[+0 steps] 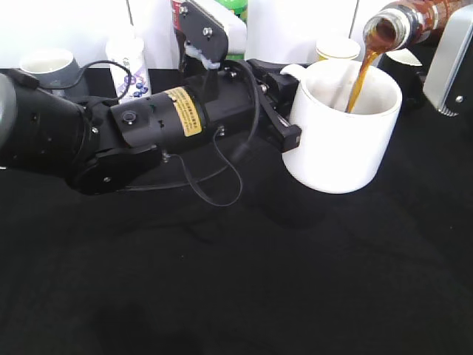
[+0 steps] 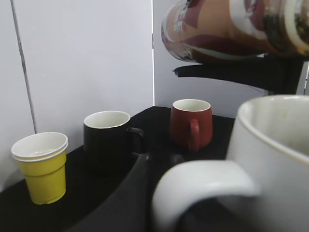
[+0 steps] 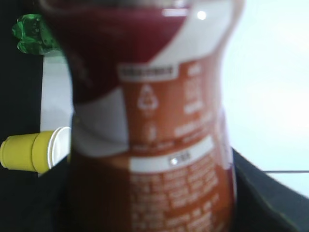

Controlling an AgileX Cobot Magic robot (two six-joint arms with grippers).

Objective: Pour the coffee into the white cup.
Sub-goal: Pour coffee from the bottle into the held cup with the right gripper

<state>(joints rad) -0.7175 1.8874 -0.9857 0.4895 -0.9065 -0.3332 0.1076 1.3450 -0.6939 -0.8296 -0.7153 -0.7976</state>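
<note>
Upper right – tilted coffee bottle (image 1: 410, 22) streaming into white cup (image 1: 341, 137); left fingers (image 1: 284, 111) clamp handle; right fingers' state unclear, apparently holding bottle.

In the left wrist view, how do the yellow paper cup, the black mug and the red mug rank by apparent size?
1. black mug, largest.
2. yellow paper cup looks larger than the red mug; the red mug stands farther from the camera, so their order in real size is unsure.

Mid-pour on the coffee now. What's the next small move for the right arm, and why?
Probably hold the tilt steady. The coffee bottle is tipped mouth-down over the white cup, and a brown stream falls inside the rim. The left pincer braces the cup at its handle side. Moving the bottle now risks a spill.
</note>
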